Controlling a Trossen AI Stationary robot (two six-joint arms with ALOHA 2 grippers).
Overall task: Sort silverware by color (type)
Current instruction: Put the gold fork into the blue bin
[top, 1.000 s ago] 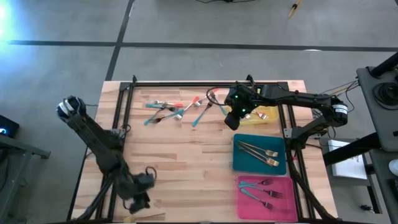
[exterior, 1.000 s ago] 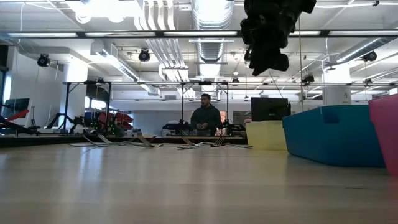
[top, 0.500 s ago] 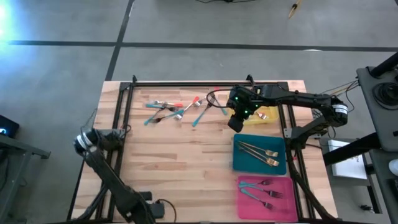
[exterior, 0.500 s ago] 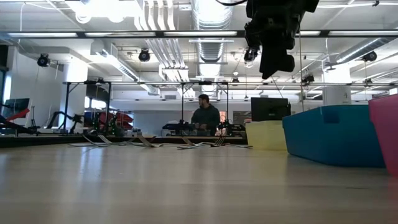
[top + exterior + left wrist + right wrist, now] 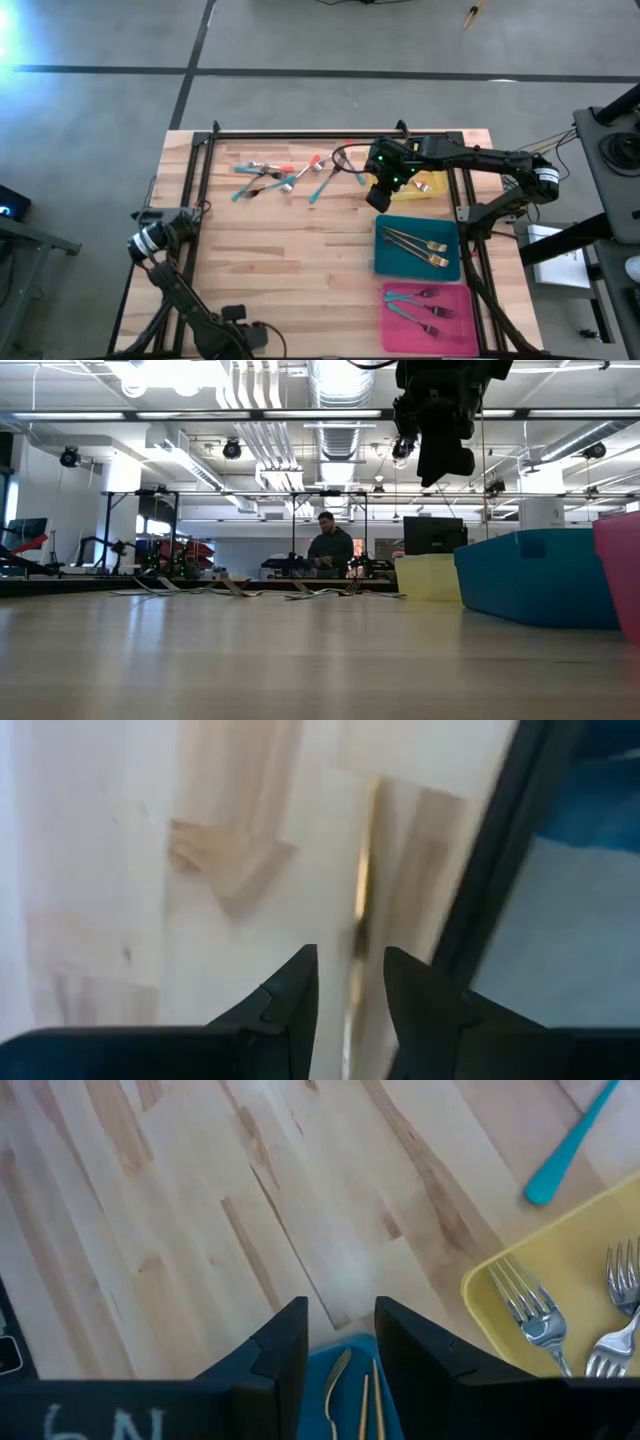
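Note:
Silverware (image 5: 285,175) with red-orange and teal handles lies scattered on the far part of the table. My right gripper (image 5: 378,196) hangs open above the table between that pile and the yellow tray (image 5: 425,186), with nothing between its fingers (image 5: 340,1320). My left gripper (image 5: 240,338) points down, low over the table's near left corner. It is open, and its fingers (image 5: 350,955) stand on either side of a slim gold utensil (image 5: 362,890) that lies on the wood. The gap is wider than the utensil.
The yellow tray (image 5: 560,1310) holds silver forks, the teal tray (image 5: 417,247) holds gold forks, and the pink tray (image 5: 428,315) holds teal-handled ones. A black frame rail (image 5: 500,870) runs close beside my left gripper. A person (image 5: 330,548) stands far behind the table.
My left arm has folded down, and its gripper has sunk toward the table and gone toward the near edge, tipping until it points straight down.

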